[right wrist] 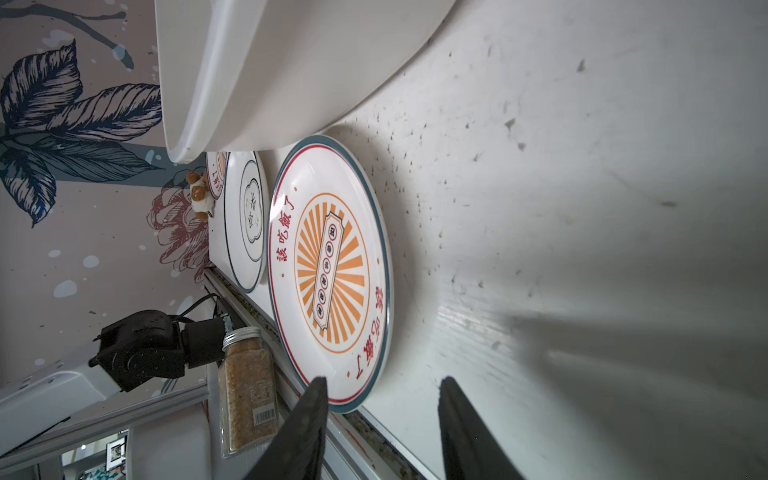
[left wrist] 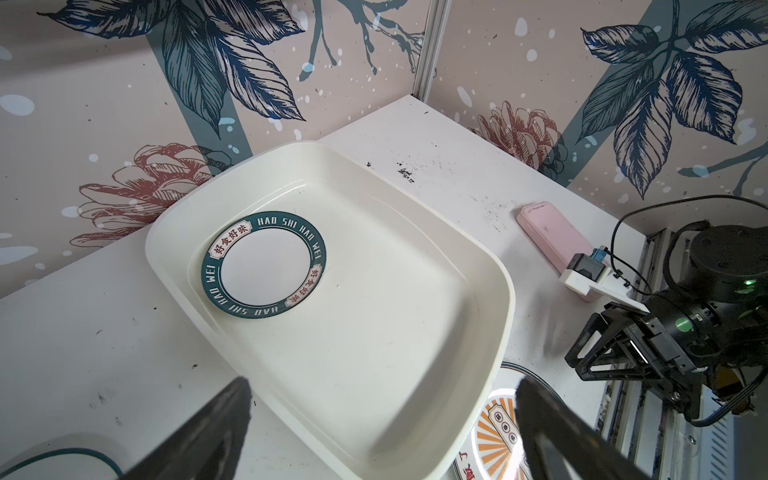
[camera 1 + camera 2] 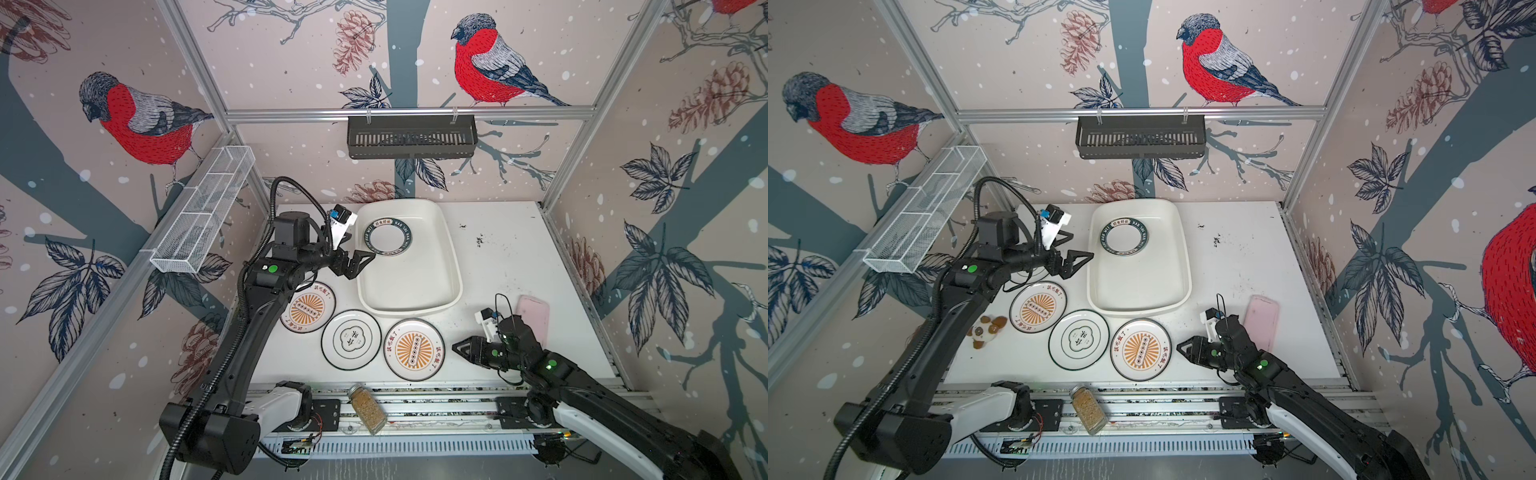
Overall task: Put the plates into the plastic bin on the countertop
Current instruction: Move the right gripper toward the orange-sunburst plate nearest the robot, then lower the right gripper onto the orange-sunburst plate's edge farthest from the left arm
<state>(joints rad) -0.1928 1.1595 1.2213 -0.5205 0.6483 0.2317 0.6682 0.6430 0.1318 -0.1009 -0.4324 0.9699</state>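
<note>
The cream plastic bin (image 3: 409, 286) lies at the back middle of the white countertop (image 3: 511, 266). A green-lettered plate (image 3: 388, 236) rests flat inside the bin at its far end. Three plates lie in front of the bin: a sunburst one (image 3: 307, 309), a cloud-emblem one (image 3: 351, 338) and a second sunburst one (image 3: 414, 349). My left gripper (image 3: 362, 246) hangs wide open and empty beside the bin's left rim (image 2: 505, 316). Low at the front right, my right gripper (image 3: 457, 347) points at the second sunburst plate (image 1: 330, 270). Its jaws are apart and nothing lies between them.
A flat pink case (image 3: 533, 320) lies at the right, behind my right wrist. On the front rails lies a spice jar (image 3: 368, 409). A small plush toy (image 3: 986, 330) sits left of the plates. A wire basket (image 3: 203, 208) and a black rack (image 3: 411, 137) hang on the walls.
</note>
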